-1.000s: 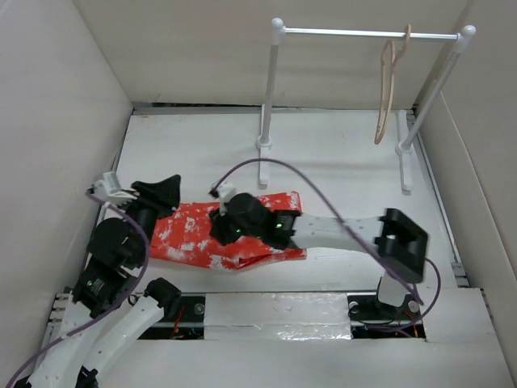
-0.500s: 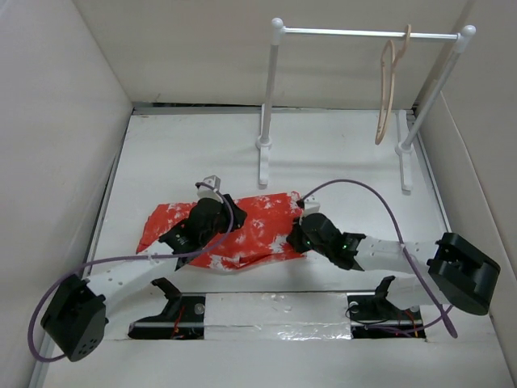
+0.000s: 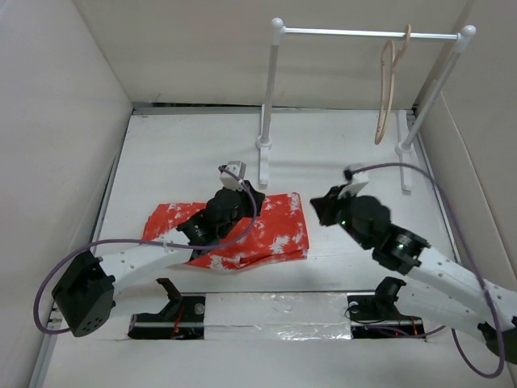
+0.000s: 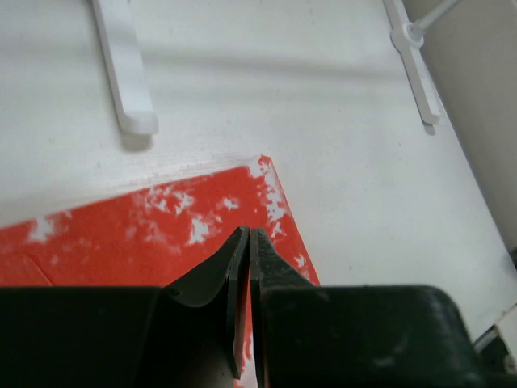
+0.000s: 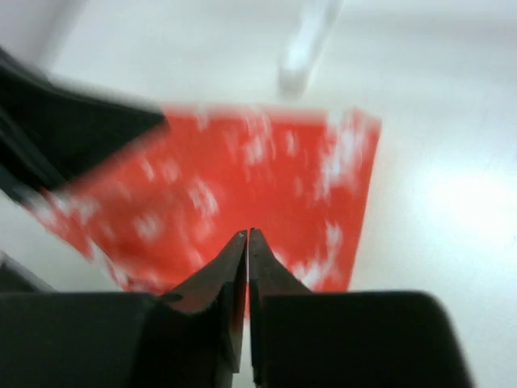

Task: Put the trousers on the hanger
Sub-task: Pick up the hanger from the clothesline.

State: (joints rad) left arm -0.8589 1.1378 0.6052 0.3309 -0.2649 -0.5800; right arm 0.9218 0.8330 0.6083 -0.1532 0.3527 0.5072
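The red-orange trousers (image 3: 275, 230) with white blotches lie folded flat on the white table. My left gripper (image 3: 249, 196) hovers over their far edge. In the left wrist view its jaws (image 4: 248, 236) stand together above the cloth (image 4: 121, 234) near its far right corner, with no fold visible between them. My right gripper (image 3: 317, 208) is just off the cloth's right edge, pointing at it. The right wrist view is blurred, showing its jaws (image 5: 248, 234) together and the trousers (image 5: 266, 178) beyond. The pale wooden hanger (image 3: 388, 89) hangs on the rail, far right.
A white tubular rail (image 3: 363, 34) on two posts stands at the back, its flat feet (image 4: 121, 65) just beyond the trousers. Box walls (image 3: 65, 121) enclose the table on the left, back and right. Purple cables loop off both arms.
My left gripper has slid right and farther across the trousers, its jaws coming together. My right gripper has pulled off the cloth's near right edge, up and to the right.
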